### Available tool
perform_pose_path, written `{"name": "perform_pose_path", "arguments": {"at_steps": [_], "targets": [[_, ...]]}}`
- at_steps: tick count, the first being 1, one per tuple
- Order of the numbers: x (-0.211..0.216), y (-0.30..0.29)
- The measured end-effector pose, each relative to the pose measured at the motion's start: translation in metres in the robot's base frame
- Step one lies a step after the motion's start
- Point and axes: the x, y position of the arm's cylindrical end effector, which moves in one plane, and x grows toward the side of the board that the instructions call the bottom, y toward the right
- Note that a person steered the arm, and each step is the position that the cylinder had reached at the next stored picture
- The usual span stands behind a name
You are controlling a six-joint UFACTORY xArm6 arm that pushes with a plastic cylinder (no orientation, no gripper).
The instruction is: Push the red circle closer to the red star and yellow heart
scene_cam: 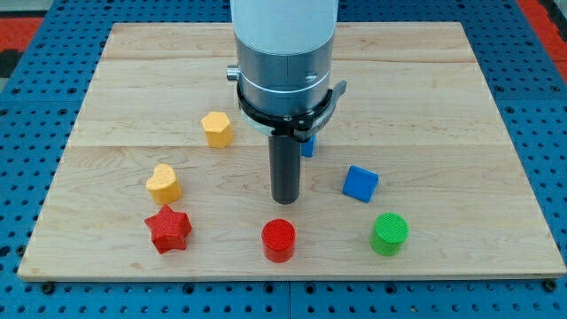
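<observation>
Item 1, the wooden board [443, 80]: it is filling most of the view, lying flat on a blue pegboard surface [540, 133] that is showing around its edges. Item 2, my arm's grey and white housing [283, 53]: it is hanging down from the view's top over the board's middle, ending in the dark rod. Item 3, my tip [284, 200]: it is sitting on the board just above the red circle, apart from it, with the blue cube off to its right; there are no jaws on this rig, only the rod, and it is gripping nothing. Item 4, the red star [168, 229]: it is lying near the board's lower left corner. Item 5, the green cylinder [389, 234]: it is standing at the lower right, just below the blue cube. Item 6, the red circle [278, 240]: it is standing near the board's bottom edge, between the red star and the green cylinder, well apart from the star. Item 7, the blue cube [360, 183]: it is resting right of my tip. Item 8, the yellow heart [164, 182]: it is sitting just above the red star. Item 9, the yellow hexagon-like block [216, 129]: it is lying left of the rod. Item 10, a second blue block [308, 144]: it is mostly hidden behind the rod, shape unclear.
</observation>
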Motion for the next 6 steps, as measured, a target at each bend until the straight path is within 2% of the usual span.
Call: {"name": "perform_pose_path", "arguments": {"at_steps": [1, 2, 3, 5, 6], "targets": [[0.011, 0.021], [0.041, 0.049], [0.074, 0.028], [0.032, -0.095], [0.023, -0.074]]}}
